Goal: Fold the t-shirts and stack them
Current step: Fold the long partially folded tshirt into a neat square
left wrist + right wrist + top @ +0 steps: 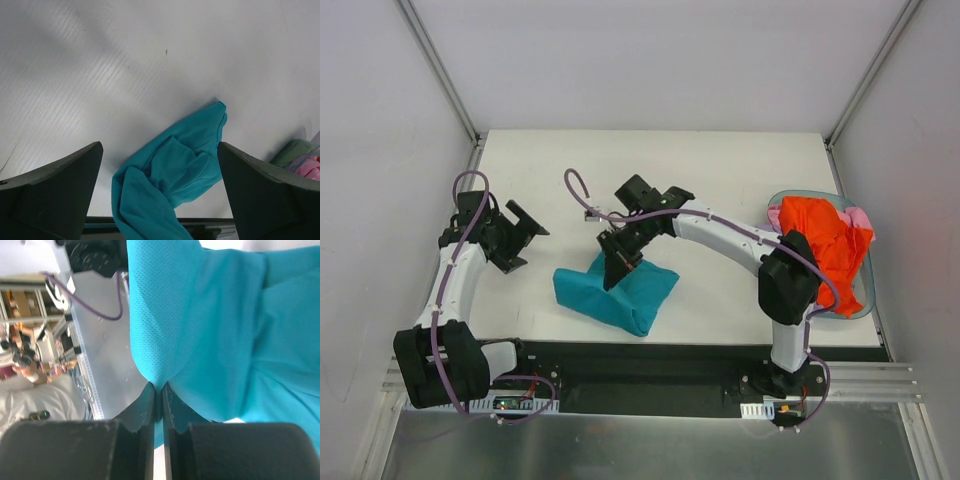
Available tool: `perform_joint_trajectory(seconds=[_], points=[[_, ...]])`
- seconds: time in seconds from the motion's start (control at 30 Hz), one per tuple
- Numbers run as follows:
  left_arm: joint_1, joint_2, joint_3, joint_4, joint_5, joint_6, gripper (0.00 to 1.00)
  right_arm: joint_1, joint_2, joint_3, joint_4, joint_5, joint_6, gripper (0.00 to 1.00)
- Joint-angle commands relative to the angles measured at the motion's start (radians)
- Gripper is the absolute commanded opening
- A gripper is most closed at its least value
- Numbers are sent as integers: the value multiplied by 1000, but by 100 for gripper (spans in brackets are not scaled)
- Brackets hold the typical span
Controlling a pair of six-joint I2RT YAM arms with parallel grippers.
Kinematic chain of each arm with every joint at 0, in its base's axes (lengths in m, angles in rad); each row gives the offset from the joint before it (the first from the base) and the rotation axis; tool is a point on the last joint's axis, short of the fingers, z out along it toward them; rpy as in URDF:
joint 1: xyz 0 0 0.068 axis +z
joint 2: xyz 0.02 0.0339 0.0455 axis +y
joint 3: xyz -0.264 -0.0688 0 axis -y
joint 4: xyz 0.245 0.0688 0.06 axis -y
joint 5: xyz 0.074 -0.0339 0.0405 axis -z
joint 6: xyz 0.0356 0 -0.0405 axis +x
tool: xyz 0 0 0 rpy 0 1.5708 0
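Folding is in hand: the teal t-shirt (pixel 632 298) is pinched by the right tool (pixel 616 272), the left tool (pixel 518 238) spread, and laying the fold over is probably called for next.

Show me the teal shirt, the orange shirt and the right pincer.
teal shirt (pixel 640 292), top view, its flat middle.
orange shirt (pixel 825 240), top view, its bunched middle.
right pincer (pixel 159 388), right wrist view, between its fingertips.

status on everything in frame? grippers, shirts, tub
left gripper: open, empty
right gripper: shut on a fold of the teal shirt
teal shirt: bunched, not neatly folded, on the table
orange shirt: crumpled, heaped in the tub
pink shirt: under the orange shirt, mostly hidden
tub: holds both shirts, at the table's right edge
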Motion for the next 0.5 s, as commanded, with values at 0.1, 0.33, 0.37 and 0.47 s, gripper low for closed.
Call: perform_joint_trajectory(seconds=[0.1,0.33,0.37,0.47], points=[[0,47,37,4,-10,-1,99,-163,47,89,-38,-34,-55,3],[0,90,54,6,-6,1,99,-287,157,118,-40,-38,-92,5],[1,94,59,7,-4,1,99,-298,174,129,-43,-28,-93,6],[-6,111,63,12,6,1,100,-342,248,187,-56,-23,-123,13]])
